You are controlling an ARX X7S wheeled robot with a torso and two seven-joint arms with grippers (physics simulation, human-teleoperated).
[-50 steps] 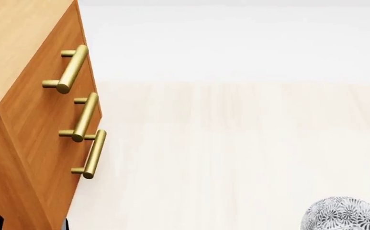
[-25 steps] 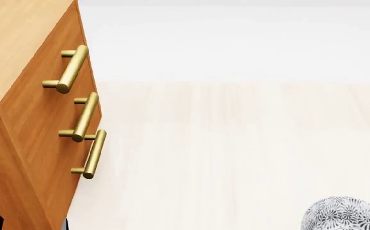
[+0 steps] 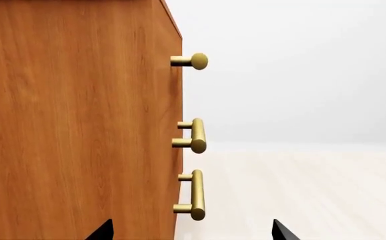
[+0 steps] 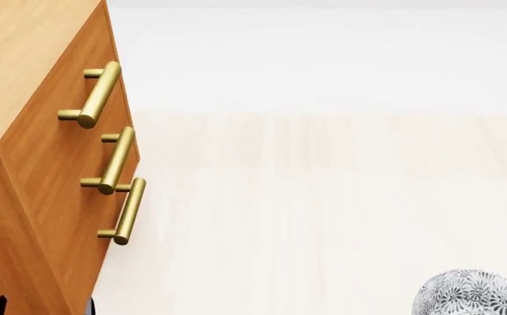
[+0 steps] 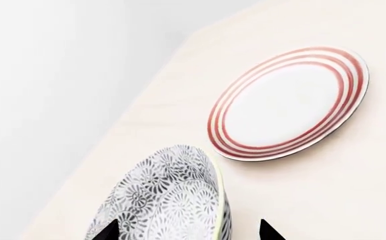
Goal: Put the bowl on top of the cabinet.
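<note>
Between the two dark fingertips of the right gripper [image 5: 186, 231] sits the bowl [image 5: 169, 197]. Only the tips [image 5: 107, 231] show at the edge of the right wrist view, and they stand wide apart. One tip lies over the bowl's patterned side and the other is just past its pale rim. I cannot tell if they touch the bowl or squeeze it. The bowl stands upright, so its grey flower inside and a thin slice of the rim face the camera.

Near the bowl, but not touching it, lies a flat white plate [image 5: 289, 102] with red rings. It rests on a pale wooden surface [image 5: 352, 200]. Nothing lies between the bowl and the plate.

From the head view, the bowl [image 4: 472, 293] peeks in at the bottom right corner, over the pale floor [image 4: 323, 197]. It is well apart from the cabinet [image 4: 35, 170], which stands far to the left. The cabinet's light wood top [image 4: 17, 59] has nothing on it in the part that shows.

The left gripper [image 3: 187, 232] also shows only two dark tips [image 3: 103, 231], spread wide, with nothing between them. One tip is in front of the cabinet's orange-brown side [image 3: 79, 125] and the other is over the floor. Three brass handles [image 3: 196, 135] stick out from the cabinet's front, just past that gripper.
</note>
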